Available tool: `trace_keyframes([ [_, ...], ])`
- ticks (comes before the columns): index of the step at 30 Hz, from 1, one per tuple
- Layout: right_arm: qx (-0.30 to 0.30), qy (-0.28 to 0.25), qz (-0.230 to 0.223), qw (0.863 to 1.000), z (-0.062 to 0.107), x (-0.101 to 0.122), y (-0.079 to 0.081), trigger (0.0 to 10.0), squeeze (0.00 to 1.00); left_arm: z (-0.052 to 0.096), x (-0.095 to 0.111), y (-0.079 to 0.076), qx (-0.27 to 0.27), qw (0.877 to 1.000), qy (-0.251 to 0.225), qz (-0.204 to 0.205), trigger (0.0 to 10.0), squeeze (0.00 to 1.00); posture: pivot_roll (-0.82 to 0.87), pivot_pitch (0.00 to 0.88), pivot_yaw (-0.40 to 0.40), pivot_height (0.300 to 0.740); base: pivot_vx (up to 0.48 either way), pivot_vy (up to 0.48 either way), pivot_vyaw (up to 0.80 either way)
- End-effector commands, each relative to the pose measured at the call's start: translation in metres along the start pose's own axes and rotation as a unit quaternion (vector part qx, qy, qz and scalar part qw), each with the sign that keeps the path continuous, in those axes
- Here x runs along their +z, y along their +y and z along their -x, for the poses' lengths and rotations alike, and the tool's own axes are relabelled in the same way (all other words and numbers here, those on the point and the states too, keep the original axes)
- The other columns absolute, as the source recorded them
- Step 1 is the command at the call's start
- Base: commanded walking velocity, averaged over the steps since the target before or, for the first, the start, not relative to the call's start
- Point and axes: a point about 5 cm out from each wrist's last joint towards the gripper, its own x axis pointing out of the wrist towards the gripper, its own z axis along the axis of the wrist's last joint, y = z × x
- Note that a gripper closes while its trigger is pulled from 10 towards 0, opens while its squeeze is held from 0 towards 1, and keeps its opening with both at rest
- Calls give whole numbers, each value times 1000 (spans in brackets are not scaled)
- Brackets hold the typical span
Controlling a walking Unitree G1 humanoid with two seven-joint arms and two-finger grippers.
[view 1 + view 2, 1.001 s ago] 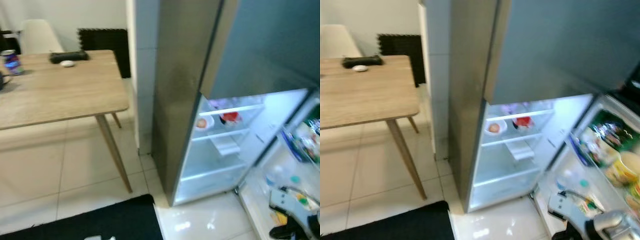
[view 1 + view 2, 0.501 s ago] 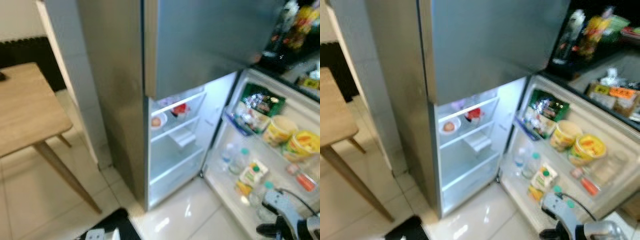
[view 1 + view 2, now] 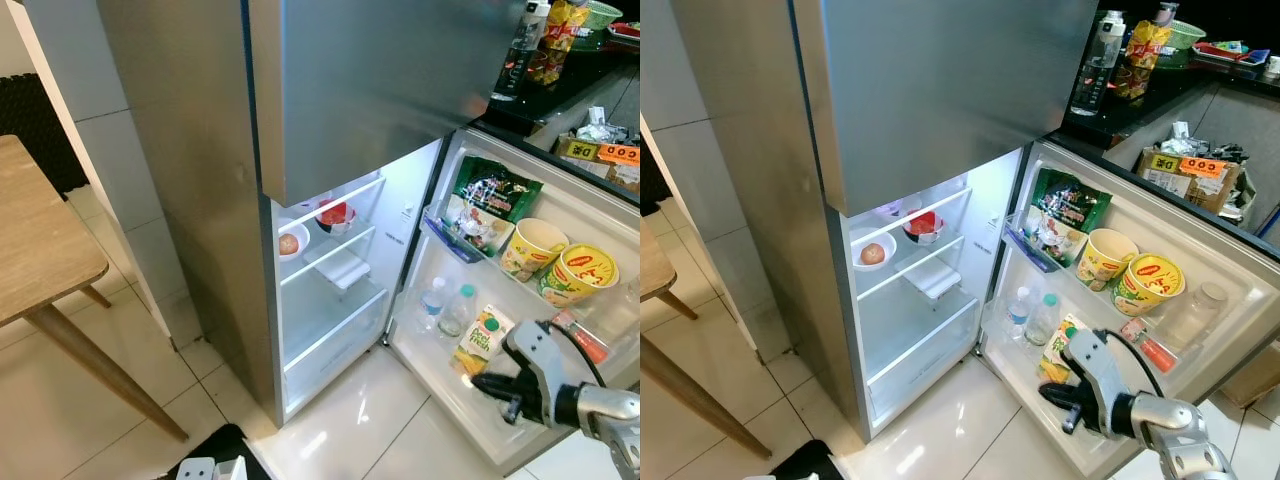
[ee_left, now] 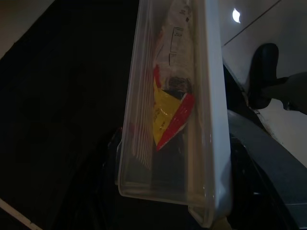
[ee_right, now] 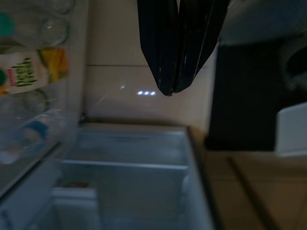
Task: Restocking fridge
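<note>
The fridge (image 3: pixel 200 150) stands with its lower door (image 3: pixel 600 225) swung open to the right. Inside, a white bowl with a round fruit (image 3: pixel 289 243) and a red bowl (image 3: pixel 335 214) sit on the second shelf. The door shelves hold a green bag (image 3: pixel 493 190), a noodle cup (image 3: pixel 532 248), a yellow tub (image 3: pixel 580 270), two water bottles (image 3: pixel 433 297) and a juice carton (image 3: pixel 480 338). My right gripper (image 3: pixel 492 384) hangs shut and empty just below the carton, its fingers (image 5: pixel 170 72) pressed together. A clear plastic container (image 4: pixel 206 120) with red and yellow packets lies before the left wrist.
A wooden table (image 3: pixel 40 250) stands at the left with a slanted leg (image 3: pixel 110 375). A black mat (image 3: pixel 215 450) lies at my feet. A dark counter (image 3: pixel 580 85) behind the door carries a bottle (image 3: pixel 513 60) and snack bags. Glossy white tiles (image 3: pixel 350 420) front the fridge.
The camera has swung right and steadied, bringing the open door's shelves into sight. My right gripper now stands higher in view, close under the juice carton.
</note>
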Motion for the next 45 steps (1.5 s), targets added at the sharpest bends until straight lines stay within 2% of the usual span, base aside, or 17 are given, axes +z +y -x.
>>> trace_keyframes([
  [1, -25, 4, 6, 1000, -2, 0, -4, 10000, 0, -2, 2, -11, -23, 1000, -4, -3, 10000, 0, -89, 0, -48, 740, 0, -442, 0],
  [7, -34, 32, 7, 999, -6, -6, -2, 10000, 0, -2, 3, -11, -24, 1000, -6, -1, 10000, 0, -91, 0, -48, 740, 0, -446, 0],
  [8, -39, 58, 22, 997, -6, -11, -2, 10000, 0, -2, 3, -11, -22, 1000, -6, 0, 10000, 0, -91, 0, -48, 740, 0, -311, 0],
  [10, -39, 58, 22, 997, -6, -11, -2, 10000, 0, -2, 3, -11, -22, 1000, -6, 0, 10000, 0, -91, 0, -48, 740, 0, -311, 0],
  [12, -52, 90, 41, 994, -6, -17, -4, 10000, 0, -2, 3, -11, -21, 1000, -8, 3, 10000, 0, -91, 0, -49, 740, 0, 0, 0],
  [24, -72, 123, 90, 986, -7, -10, -11, 10000, 0, -2, 2, -14, -28, 1000, -9, 5, 10000, 0, -99, 0, -50, 740, 0, -61, 0],
  [28, -102, 149, 109, 978, -9, -10, -16, 10000, 0, -2, 2, -15, -26, 1000, -9, 11, 10000, 0, -97, 0, -53, 740, 0, -63, 0],
  [36, -140, 174, 116, 968, -9, -12, -23, 10000, 0, -2, 2, -15, -24, 1000, -8, 14, 10000, 0, -96, 0, -53, 740, 0, 0, 0],
  [39, -182, 193, 121, 957, -4, -12, -33, 10000, 0, -2, 1, -15, -24, 1000, -7, 15, 10000, 0, -95, 0, -53, 740, 0, 0, 0],
  [41, -230, 220, 138, 938, 4, -12, -45, 10000, 0, -2, 0, -15, -23, 1000, -6, 16, 10000, 0, -95, 0, -54, 740, 0, 0, 0],
  [43, -230, 220, 138, 938, 4, -12, -45, 10000, 0, -2, 0, -15, -23, 1000, -6, 16, 10000, 0, -95, 0, -54, 740, 0, 0, 0],
  [45, -282, 252, 159, 912, 17, -13, -59, 10000, 0, -2, 0, -15, -22, 1000, -5, 16, 10000, 0, -95, 0, -53, 740, 0, 0, 0],
])
